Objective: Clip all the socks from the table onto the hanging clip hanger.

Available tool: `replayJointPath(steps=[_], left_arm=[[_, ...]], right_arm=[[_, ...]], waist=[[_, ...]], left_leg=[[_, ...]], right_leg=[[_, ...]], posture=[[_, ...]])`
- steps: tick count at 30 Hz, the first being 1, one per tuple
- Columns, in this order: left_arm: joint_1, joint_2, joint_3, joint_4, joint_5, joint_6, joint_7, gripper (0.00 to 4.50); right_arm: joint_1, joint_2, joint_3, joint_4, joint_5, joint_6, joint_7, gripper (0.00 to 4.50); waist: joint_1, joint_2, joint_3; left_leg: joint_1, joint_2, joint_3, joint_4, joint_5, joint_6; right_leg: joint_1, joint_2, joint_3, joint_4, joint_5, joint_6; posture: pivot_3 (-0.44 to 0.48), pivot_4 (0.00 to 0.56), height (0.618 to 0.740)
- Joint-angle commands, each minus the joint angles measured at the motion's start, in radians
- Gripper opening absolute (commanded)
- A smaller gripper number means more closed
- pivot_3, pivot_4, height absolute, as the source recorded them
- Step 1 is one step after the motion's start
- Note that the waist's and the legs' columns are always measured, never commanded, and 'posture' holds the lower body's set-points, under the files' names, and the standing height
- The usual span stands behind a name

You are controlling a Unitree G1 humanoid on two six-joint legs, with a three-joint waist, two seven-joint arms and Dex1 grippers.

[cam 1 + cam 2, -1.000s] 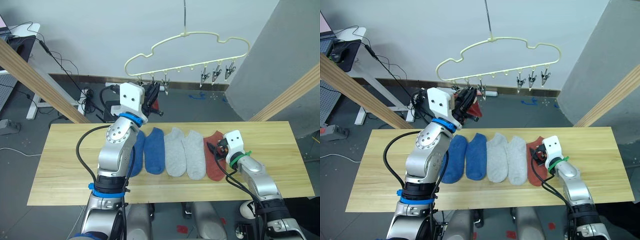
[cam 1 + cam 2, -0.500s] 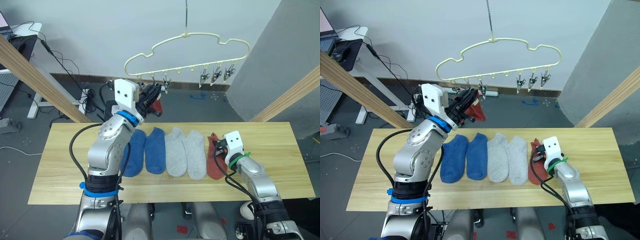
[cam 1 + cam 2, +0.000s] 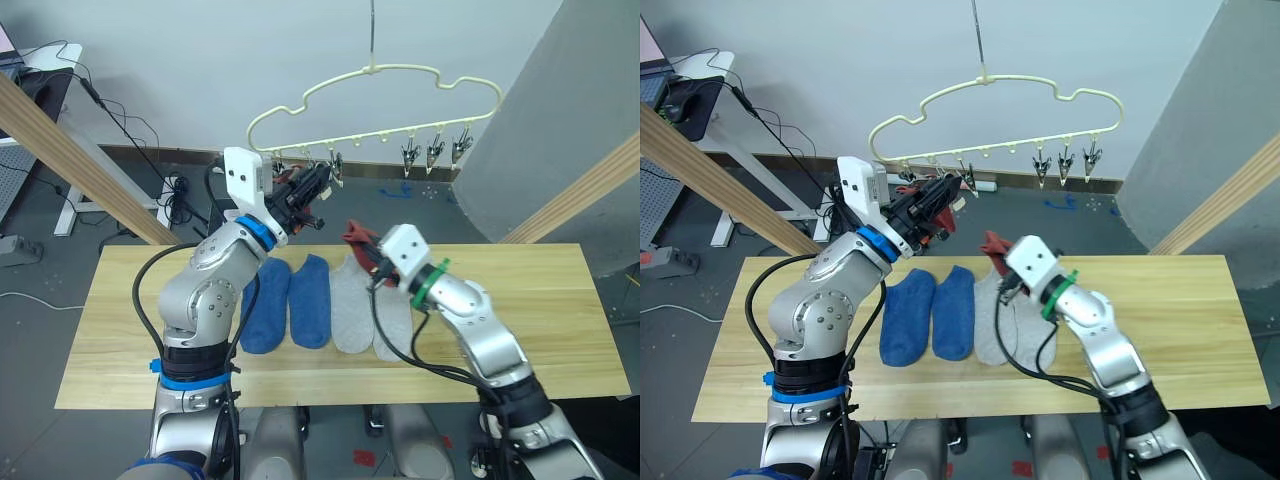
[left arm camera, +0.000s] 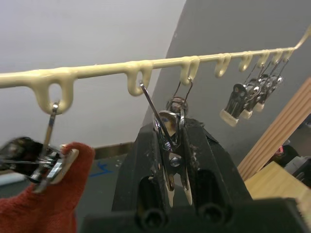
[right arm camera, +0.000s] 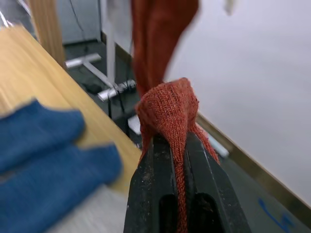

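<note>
I've got the left gripper up at the clip hanger, fingers pressed on the handles of one metal clip, so I read it as squeezing that clip's mouth apart, tho the mouth itself isn't clear to me. Just beside it, on the next loop of the rail, another clip already bites a red sock that hangs below the rail.

The right gripper is pinching the second red sock, bunched at the fingertips, with the rest trailing down betw the fingers. In the head view that gripper sits above the table, off to the side of the left gripper and lower than it, well apart from the held clip.

Key relation for the next move, imo: the held clip lies up and across from the right gripper, toward the left arm. The sock's long axis hangs roughly vertical, so its bunched top edge needs to go up into the clip's mouth. The right arm carries, the left only holds the clip.

Left on the table, below and beside the right gripper: two blue socks and two grey socks, side by side, long axes running front to back. No containers here; the hanger holds one sock so far, and three clips at its far end hang bare.
</note>
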Motion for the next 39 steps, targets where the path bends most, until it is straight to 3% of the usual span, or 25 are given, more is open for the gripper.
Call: replayJointPath(steps=[1, 9, 39], left_arm=[[-0.016, 0.0, 0.034, -0.056, -0.057, 0.034, 0.03, 0.29], [-0.017, 0.013, 0.053, -0.057, -0.094, 0.074, 0.051, 0.29], [-0.021, 0.006, 0.041, -0.032, -0.068, 0.045, 0.067, 0.29]], right_arm=[[-0.032, 0.039, 0.009, 0.017, -0.019, -0.064, -0.028, 0.0], [-0.074, 0.13, 0.004, 0.066, -0.053, -0.119, -0.094, 0.0], [-0.079, 0.176, 0.02, 0.035, -0.088, -0.119, -0.122, 0.0]], waist=[[0.005, 0.0, 0.0], [0.008, 0.0, 0.0], [0.008, 0.0, 0.0]], left_leg=[[0.0, 0.0, 0.0, 0.0, 0.0, 0.0], [0.0, 0.0, 0.0, 0.0, 0.0, 0.0], [0.0, 0.0, 0.0, 0.0, 0.0, 0.0]], right_leg=[[0.0, 0.0, 0.0, 0.0, 0.0, 0.0], [0.0, 0.0, -0.001, 0.0, 0.0, 0.0], [0.0, 0.0, -0.001, 0.001, 0.0, -0.001]], posture=[[-0.079, 0.374, 0.74], [-0.086, 0.366, 0.74], [-0.101, 0.361, 0.74]])
